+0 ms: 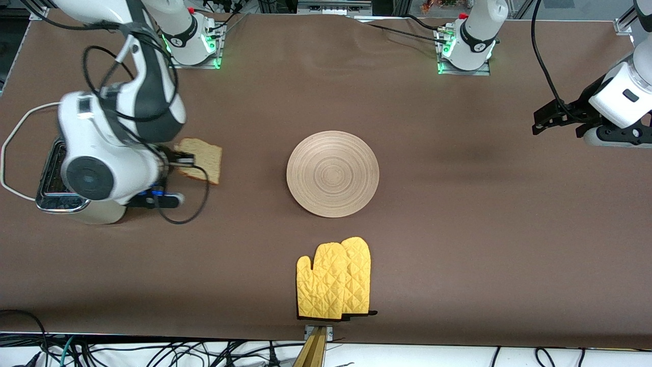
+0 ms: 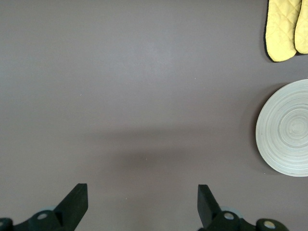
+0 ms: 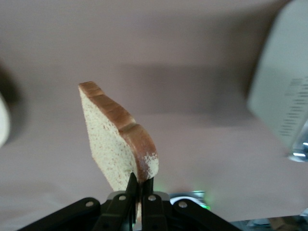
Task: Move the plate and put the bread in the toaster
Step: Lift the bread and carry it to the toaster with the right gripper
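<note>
The round light-wood plate [image 1: 332, 174] lies on the brown table near its middle and shows at the edge of the left wrist view [image 2: 286, 128]. My right gripper [image 1: 178, 162] is shut on the slice of bread [image 1: 201, 160], holding it by one edge in the air beside the toaster [image 1: 56, 181]; the bread [image 3: 118, 139] stands out from the shut fingers [image 3: 140, 185]. The toaster, with its chrome top, sits at the right arm's end, mostly hidden by the right arm. My left gripper [image 1: 558, 120] is open and empty over the table at the left arm's end [image 2: 143, 202].
A pair of yellow oven mitts [image 1: 334, 280] lies nearer the front camera than the plate, close to the table's front edge. The toaster's white cord [image 1: 15, 137] loops toward the table's end. The toaster's side [image 3: 284, 91] shows in the right wrist view.
</note>
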Controlling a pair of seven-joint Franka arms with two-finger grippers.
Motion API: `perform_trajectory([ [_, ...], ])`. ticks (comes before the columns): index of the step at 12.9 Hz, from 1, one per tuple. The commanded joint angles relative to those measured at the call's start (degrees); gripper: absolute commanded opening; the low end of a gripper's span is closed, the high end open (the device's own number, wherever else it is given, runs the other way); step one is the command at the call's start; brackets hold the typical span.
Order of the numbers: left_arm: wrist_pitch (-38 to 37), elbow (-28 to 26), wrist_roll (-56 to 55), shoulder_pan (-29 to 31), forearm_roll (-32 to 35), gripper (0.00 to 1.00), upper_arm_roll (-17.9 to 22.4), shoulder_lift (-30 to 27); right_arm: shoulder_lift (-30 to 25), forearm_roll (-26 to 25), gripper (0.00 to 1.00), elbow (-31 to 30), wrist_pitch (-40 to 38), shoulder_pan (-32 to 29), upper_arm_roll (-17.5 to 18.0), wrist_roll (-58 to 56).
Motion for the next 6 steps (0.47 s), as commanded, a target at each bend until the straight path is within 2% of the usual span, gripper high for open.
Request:
perform_trajectory([
  [1,-0.5,1.4,0.5,0.1,-1.2,1.0,0.1,0.7,-1.4,-1.6,0.0,0.0,-5.2,0.3,-6.9,-7.4],
  [2,-0.5,1.4,0.5,0.0,-1.2,1.0,0.1,0.7,-1.4,-3.2,0.0,0.1,-5.9,0.3,-9.1,-9.5],
  [6,-0.5,1.4,0.5,0.0,-1.2,1.0,0.1,0.6,-1.5,-11.5,0.0,0.0,-6.1,0.3,-14.0,-16.7],
])
